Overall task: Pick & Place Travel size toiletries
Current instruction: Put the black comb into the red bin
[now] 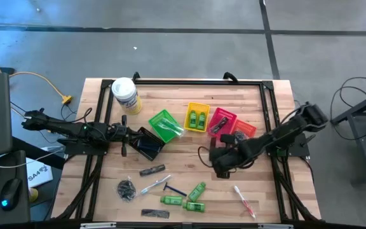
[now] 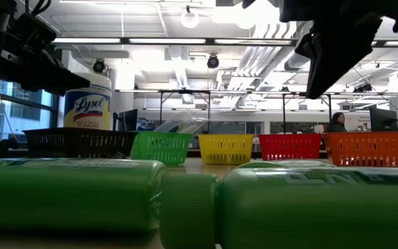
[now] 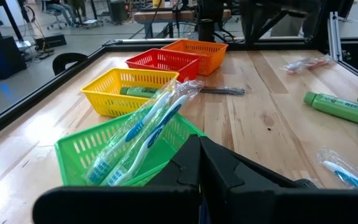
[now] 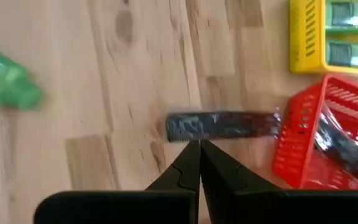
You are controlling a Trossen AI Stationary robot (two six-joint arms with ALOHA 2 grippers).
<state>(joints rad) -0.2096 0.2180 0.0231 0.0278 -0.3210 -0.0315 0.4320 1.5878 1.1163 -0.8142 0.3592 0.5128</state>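
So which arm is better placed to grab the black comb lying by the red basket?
Right, probably. The right gripper hovers shut just above the comb beside the red basket. The left gripper is shut over by the black basket, farther off.

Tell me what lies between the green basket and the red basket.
The yellow basket sits between the green basket and the red basket, with two green mini bottles inside. The high view shows this, and the low view shows the same row.
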